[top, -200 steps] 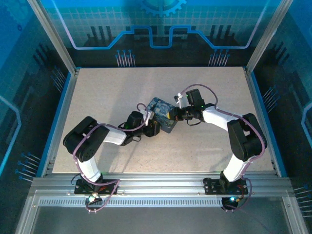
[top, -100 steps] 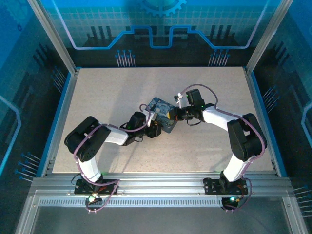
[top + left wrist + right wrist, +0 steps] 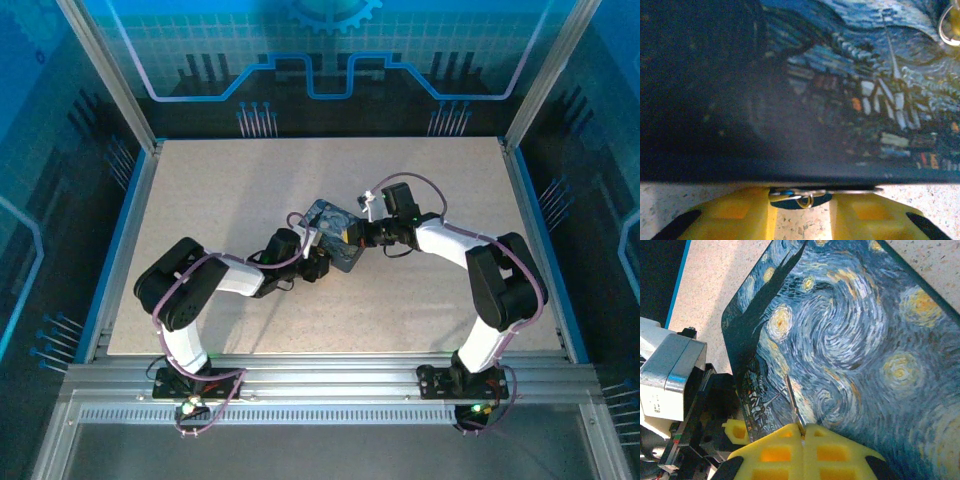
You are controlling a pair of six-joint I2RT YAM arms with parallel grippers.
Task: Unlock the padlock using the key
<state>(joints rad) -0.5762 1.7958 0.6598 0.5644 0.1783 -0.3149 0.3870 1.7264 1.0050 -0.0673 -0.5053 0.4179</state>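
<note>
A small silvery key [image 3: 799, 196] with a little ring hanging from it sits at the blue painted tin's [image 3: 840, 90] lower edge. It spans the gap between my left gripper's [image 3: 801, 212] yellow fingers, which stand narrowly apart around it. My right gripper [image 3: 803, 432] is shut on a thin metal ring [image 3: 791, 395]. The ring sticks out from the fingers across the tin's swirling lid [image 3: 855, 340]. From above, the left gripper [image 3: 318, 262] is at the tin's [image 3: 335, 232] near-left side and the right gripper [image 3: 357, 236] at its right side.
The tin lies mid-table on the speckled tabletop [image 3: 250, 180]. The left arm's white wrist housing [image 3: 670, 375] is close beside the tin's corner. A small metal ring [image 3: 950, 27] shows near the tin's top edge. Purple cables loop over both arms.
My left arm has crept a little to the right, closer against the tin. The right arm and the tin have stayed put.
</note>
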